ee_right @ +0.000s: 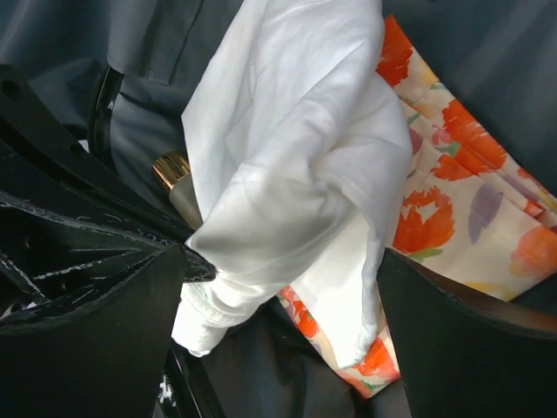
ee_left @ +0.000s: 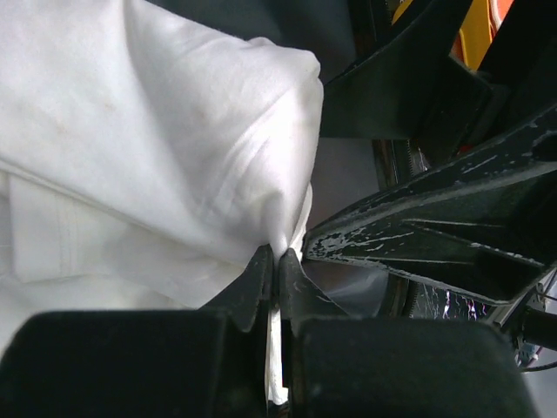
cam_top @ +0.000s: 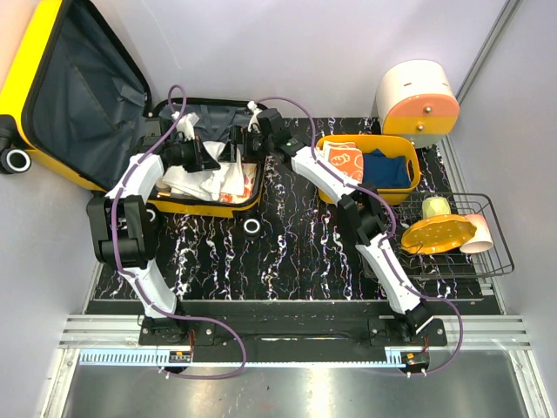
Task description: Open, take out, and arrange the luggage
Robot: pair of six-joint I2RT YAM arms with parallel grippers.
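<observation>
The yellow luggage lies open: its lid [cam_top: 52,78] with dark grey lining leans back at the far left, and its base [cam_top: 200,207] holds clothes. My left gripper [cam_top: 207,157] is inside the base and is shut on a fold of a white garment [ee_left: 157,131], pinched at the tips [ee_left: 277,254]. My right gripper [cam_top: 248,139] is open over the base. Its fingers [ee_right: 470,348] stand wide apart on either side of the hanging white garment [ee_right: 296,174]. An orange floral cloth [ee_right: 452,183] lies under it. A gold-capped bottle [ee_right: 172,172] shows beside it.
A yellow plastic basket [cam_top: 370,138] with an orange-printed cloth and a blue cloth stands right of the suitcase. A black wire rack [cam_top: 498,252] at the right holds a yellow perforated disc [cam_top: 438,233] and cups. A white-and-orange drawer box [cam_top: 416,97] stands at the back right.
</observation>
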